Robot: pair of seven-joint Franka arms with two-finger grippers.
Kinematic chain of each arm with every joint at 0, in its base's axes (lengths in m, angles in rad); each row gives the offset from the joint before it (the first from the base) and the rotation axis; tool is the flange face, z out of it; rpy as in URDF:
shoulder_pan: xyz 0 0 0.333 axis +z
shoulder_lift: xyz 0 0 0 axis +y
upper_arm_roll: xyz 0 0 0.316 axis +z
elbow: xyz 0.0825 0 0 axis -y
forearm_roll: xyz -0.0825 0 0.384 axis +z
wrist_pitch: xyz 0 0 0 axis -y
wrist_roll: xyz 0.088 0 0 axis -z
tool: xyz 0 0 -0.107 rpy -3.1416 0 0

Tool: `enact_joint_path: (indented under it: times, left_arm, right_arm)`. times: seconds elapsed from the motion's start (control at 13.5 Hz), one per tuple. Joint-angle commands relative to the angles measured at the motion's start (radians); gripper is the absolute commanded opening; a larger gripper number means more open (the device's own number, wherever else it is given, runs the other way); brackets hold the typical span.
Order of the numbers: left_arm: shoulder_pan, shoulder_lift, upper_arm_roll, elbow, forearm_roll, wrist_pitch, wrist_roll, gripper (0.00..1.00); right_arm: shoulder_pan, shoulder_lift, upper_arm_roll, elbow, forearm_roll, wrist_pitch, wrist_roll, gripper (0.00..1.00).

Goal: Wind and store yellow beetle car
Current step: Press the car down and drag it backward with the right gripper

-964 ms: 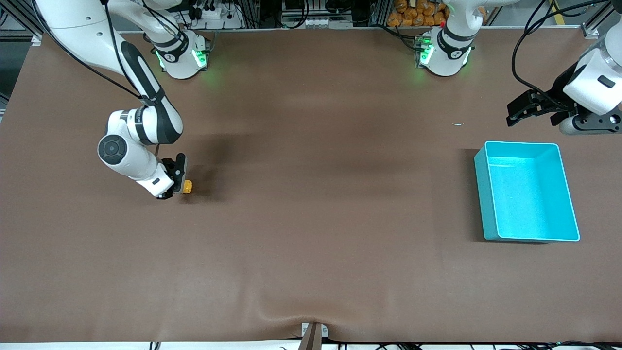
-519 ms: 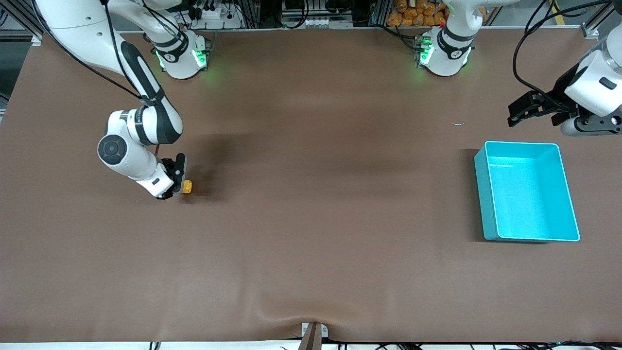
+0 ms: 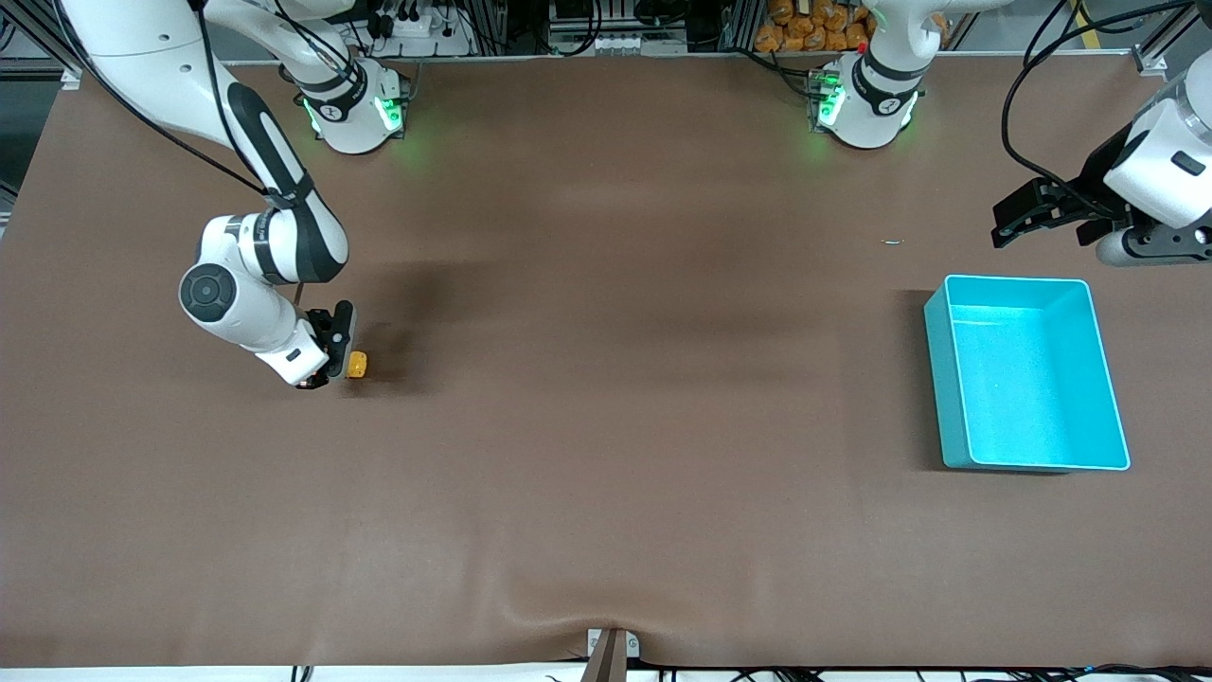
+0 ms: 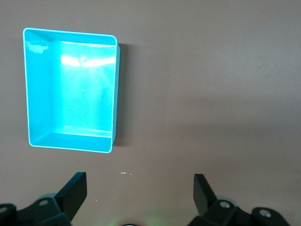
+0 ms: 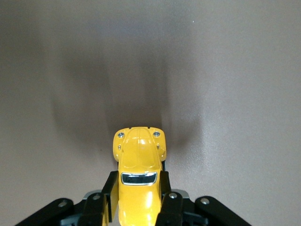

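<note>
The yellow beetle car [image 3: 357, 365] [image 5: 138, 176] is a tiny toy on the brown table toward the right arm's end. My right gripper [image 3: 333, 355] [image 5: 138, 193] is shut on the car, one black finger pressed against each side of its body, low at the table surface. Only the car's nose sticks out past the fingers. The turquoise bin [image 3: 1027, 374] [image 4: 70, 110] stands with nothing in it toward the left arm's end. My left gripper [image 3: 1042, 213] [image 4: 138, 193] hangs open and holds nothing, waiting over bare table beside the bin's edge that lies farthest from the front camera.
A small pale scrap [image 3: 893, 242] [image 4: 124, 173] lies on the table near the bin. The brown mat [image 3: 606, 426] has a wrinkle at its front edge by a bracket [image 3: 611, 649]. The arm bases [image 3: 355, 109] stand along the table's back edge.
The right gripper has slid the car a little toward the right arm's end of the table. The left gripper has barely moved in the front view.
</note>
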Motion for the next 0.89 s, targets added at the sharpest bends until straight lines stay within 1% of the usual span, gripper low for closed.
enact_joint_path:
  times: [0.0, 0.67, 0.82]
  left_arm:
    - [0.006, -0.018, 0.0, 0.007, -0.015, -0.011, -0.008, 1.0]
    - [0.006, -0.021, -0.008, 0.01, -0.02, -0.011, -0.006, 1.0]
    - [0.0, -0.022, -0.011, 0.01, -0.02, -0.011, -0.008, 1.0]
  right_arm:
    - [-0.039, 0.065, 0.004, 0.012, 0.006, 0.023, -0.011, 0.22]
    - [-0.061, 0.078, 0.004, 0.014, 0.006, 0.039, -0.018, 0.22]
    - [-0.069, 0.082, 0.004, 0.025, 0.006, 0.039, -0.051, 0.22]
